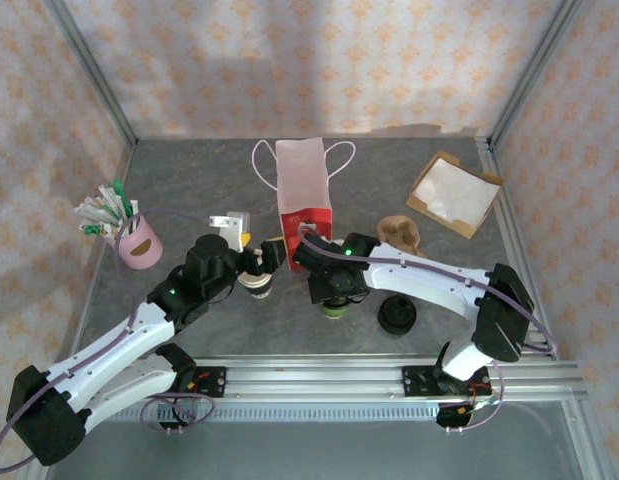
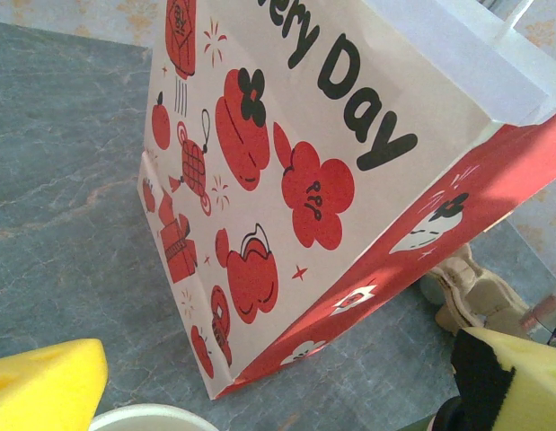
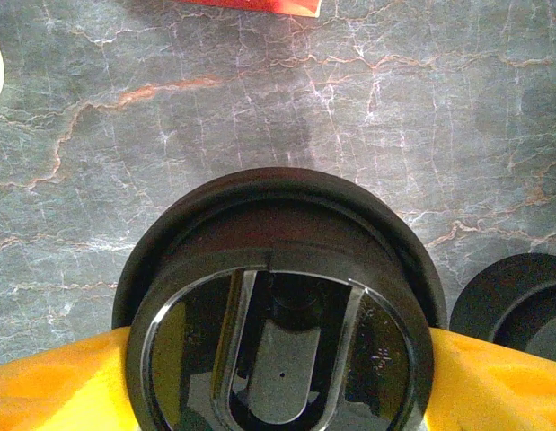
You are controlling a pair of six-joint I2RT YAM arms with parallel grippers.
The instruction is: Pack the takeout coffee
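Packing has hardly started, by my reckoning. The paper bag (image 1: 304, 195) stands upright at the back of the table (image 1: 189, 190) with its handles splayed. The takeout coffee (image 1: 333, 309) is outside it, on the table side of its near right corner.

What is done is the reach: my right gripper (image 1: 334, 298) is open around the cup, with a yellow pad (image 3: 53, 386) on each side just below the lid. What is left, I judge, is the grasp, the lift, the carry over the bag's mouth, the lowering in and the release.

My left gripper (image 1: 257, 272) sits at the lidless cup (image 1: 256, 288) just to the left. Its wrist view catches only a sliver of cream rim, but it is wide open and not gripping.

From my right wrist the coffee is nearly all lid: round, black and glossy, with a raised rim that looks seated evenly. A U-shaped groove crosses the top, with a tiny pinhole at its centre. In the top view, a little olive wall shows beneath my fingers.
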